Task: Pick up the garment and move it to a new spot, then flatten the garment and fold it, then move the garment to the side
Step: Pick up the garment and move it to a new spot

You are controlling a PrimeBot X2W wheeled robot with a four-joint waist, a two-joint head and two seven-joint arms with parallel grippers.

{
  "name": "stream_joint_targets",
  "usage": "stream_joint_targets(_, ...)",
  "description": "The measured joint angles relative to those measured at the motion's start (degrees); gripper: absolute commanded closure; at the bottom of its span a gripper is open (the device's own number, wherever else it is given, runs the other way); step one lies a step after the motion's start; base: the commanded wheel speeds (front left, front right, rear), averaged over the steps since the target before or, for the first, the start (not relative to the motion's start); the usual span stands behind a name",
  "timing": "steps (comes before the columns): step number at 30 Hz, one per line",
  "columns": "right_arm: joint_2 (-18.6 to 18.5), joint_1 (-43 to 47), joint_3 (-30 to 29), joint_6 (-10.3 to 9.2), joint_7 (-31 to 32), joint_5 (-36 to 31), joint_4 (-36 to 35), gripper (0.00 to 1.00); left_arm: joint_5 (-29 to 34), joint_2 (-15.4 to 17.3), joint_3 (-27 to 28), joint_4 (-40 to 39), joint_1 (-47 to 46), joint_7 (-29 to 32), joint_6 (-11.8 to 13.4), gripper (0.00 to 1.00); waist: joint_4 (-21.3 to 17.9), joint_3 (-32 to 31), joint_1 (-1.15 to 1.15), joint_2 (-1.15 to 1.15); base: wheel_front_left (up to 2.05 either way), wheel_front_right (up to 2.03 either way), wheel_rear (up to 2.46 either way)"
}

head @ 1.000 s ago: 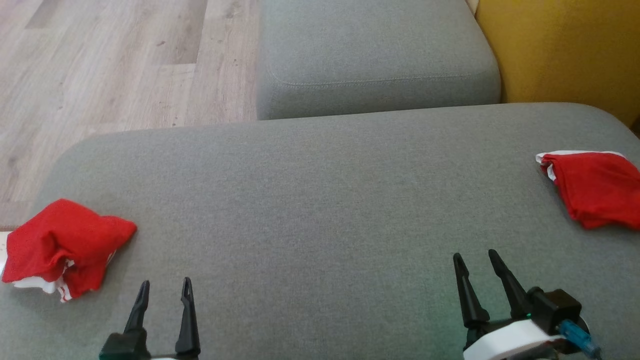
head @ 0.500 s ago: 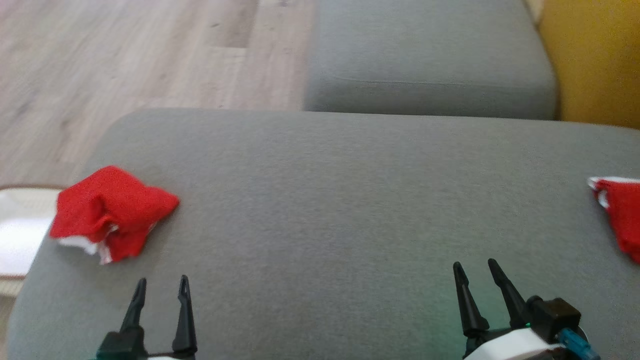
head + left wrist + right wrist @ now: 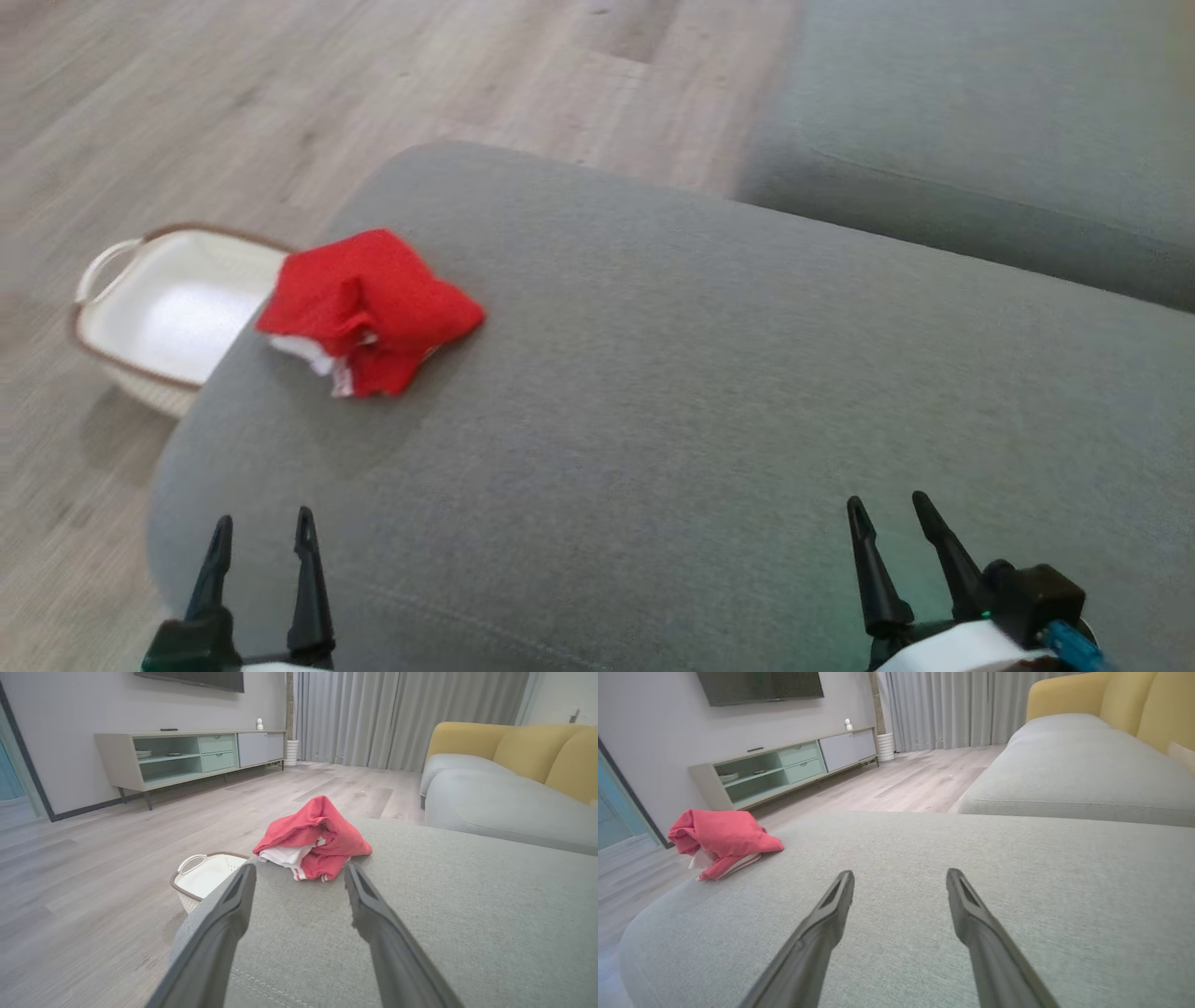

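While lying crumpled in a loose heap, the red garment (image 3: 369, 308) is resting on the far left part of the grey sofa seat (image 3: 700, 373), close to that seat's left edge, with a bit of white fabric and striped trim showing along its near side. The left end effector (image 3: 263, 519) is hovering over the near left corner of the seat, well apart from the garment, its two dark fingers standing spread with nothing between them; in the left wrist view the heap is sitting beyond the gap between the fingertips. The right end effector (image 3: 887, 501) is hanging over the near right part of the seat, fingers likewise spread and holding nothing, even farther from the garment. A white basket (image 3: 173, 308) with a brown rim and a loop handle is standing on the pale wooden floor (image 3: 280, 93) just left of the seat, beside the garment but lower. A second grey cushion (image 3: 980, 121) is lying at the far right, with a yellow backrest (image 3: 514, 742) rising behind it, and a low cabinet (image 3: 196, 756) and grey curtains (image 3: 397, 714) are standing along the far walls.
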Motion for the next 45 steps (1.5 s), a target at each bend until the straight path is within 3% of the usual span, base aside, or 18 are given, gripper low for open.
stream_joint_targets(10,-1.4,-0.2,1.8,0.0,0.0,-0.5,0.1,0.0,0.5,0.3,1.6,-2.0,0.0,0.0,0.5,0.0,3.4,3.3,0.0,0.0,0.0,0.0,0.0)
stream_joint_targets(14,-3.6,-0.5,2.1,0.0,0.0,-0.7,-0.1,0.0,2.2,0.8,1.2,-3.2,-5.2,0.0,0.0,0.0,3.3,5.2,0.0,0.0,0.0,0.0,0.0)
stream_joint_targets(18,-8.0,-3.1,2.2,0.0,0.0,-1.4,-1.1,0.0,2.5,3.3,1.1,-2.5,-18.0,0.0,-1.7,0.0,2.6,9.2,0.0,0.0,0.0,0.0,0.0)
stream_joint_targets(24,-13.2,-7.6,2.0,0.0,0.0,-1.5,-3.4,0.0,2.1,6.2,2.2,11.5,-38.2,0.7,-3.1,0.0,0.8,16.0,0.0,0.0,0.0,0.0,0.0)
stream_joint_targets(29,-16.7,-9.7,1.0,0.0,0.0,-1.5,-5.7,0.0,0.1,7.2,3.0,27.6,-51.9,10.2,-5.4,0.0,-1.0,22.0,0.0,0.0,0.0,0.0,0.0)
stream_joint_targets(32,-19.4,-10.9,0.6,0.0,-0.1,-1.5,-7.5,0.0,-1.5,7.6,3.9,36.0,-58.7,15.5,-5.6,0.0,-2.0,25.9,0.01,0.0,0.0,0.0,0.0)
stream_joint_targets(36,-21.7,-11.7,-0.9,0.0,-0.2,-1.3,-9.8,0.0,-4.0,7.4,5.0,46.4,-63.8,21.9,-6.6,0.0,-3.2,30.6,0.01,0.0,0.0,0.0,0.0)
stream_joint_targets(41,-23.0,-12.6,-1.5,0.0,-0.7,-1.0,-13.6,0.0,-6.5,7.2,6.4,54.6,-65.7,23.4,-7.7,0.0,-4.9,35.1,0.01,0.0,0.0,0.0,0.0)
stream_joint_targets(42,-23.0,-13.0,-1.5,0.0,-0.7,-1.0,-14.0,0.0,-6.8,7.3,6.6,55.7,-66.1,23.2,-8.1,0.21,-5.3,35.7,0.01,0.0,0.0,0.0,0.0)
stream_joint_targets(43,-23.0,-13.3,-1.5,0.0,-0.8,-1.0,-14.4,0.0,-6.8,7.4,6.8,56.5,-66.6,22.4,-8.1,1.0,-5.7,36.2,0.01,0.0,0.0,0.0,0.0)
stream_joint_targets(45,-22.7,-14.1,-1.4,0.0,-0.9,-1.0,-14.7,0.0,-6.8,7.6,6.8,57.7,-67.7,19.9,-8.1,1.0,-6.6,36.7,0.01,0.0,0.0,0.0,0.0)
